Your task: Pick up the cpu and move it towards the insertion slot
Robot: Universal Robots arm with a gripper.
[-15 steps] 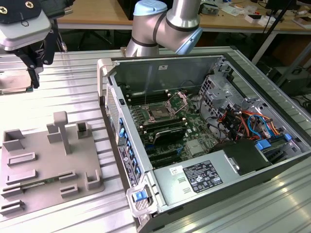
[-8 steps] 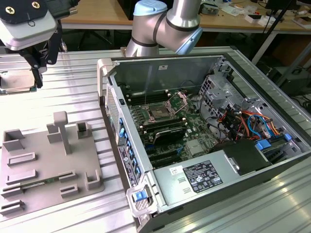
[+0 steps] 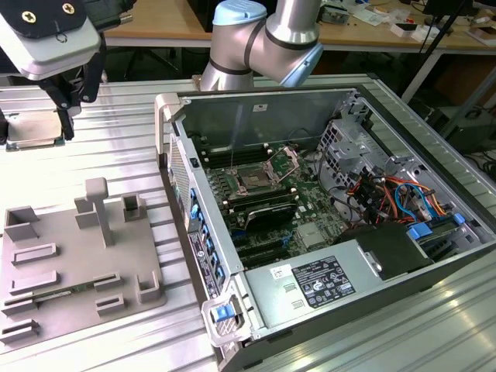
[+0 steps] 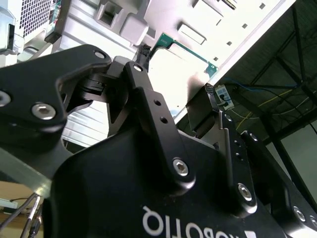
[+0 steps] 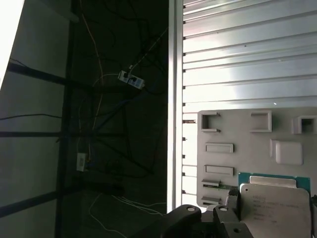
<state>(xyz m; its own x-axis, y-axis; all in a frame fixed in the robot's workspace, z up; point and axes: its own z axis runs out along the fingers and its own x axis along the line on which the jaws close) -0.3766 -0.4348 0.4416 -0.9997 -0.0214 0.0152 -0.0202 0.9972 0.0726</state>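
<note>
Case wall between cpu and socket

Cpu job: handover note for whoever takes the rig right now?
Gripper: holding the cpu at the exterior view's far left.
Cpu: over the slatted table beyond the grey tray, outside the PC case.
Insertion slot: inside the open case, clamp plate raised.
Done: gripper holds the cpu.
Left: cpu is far from the slot.
</note>
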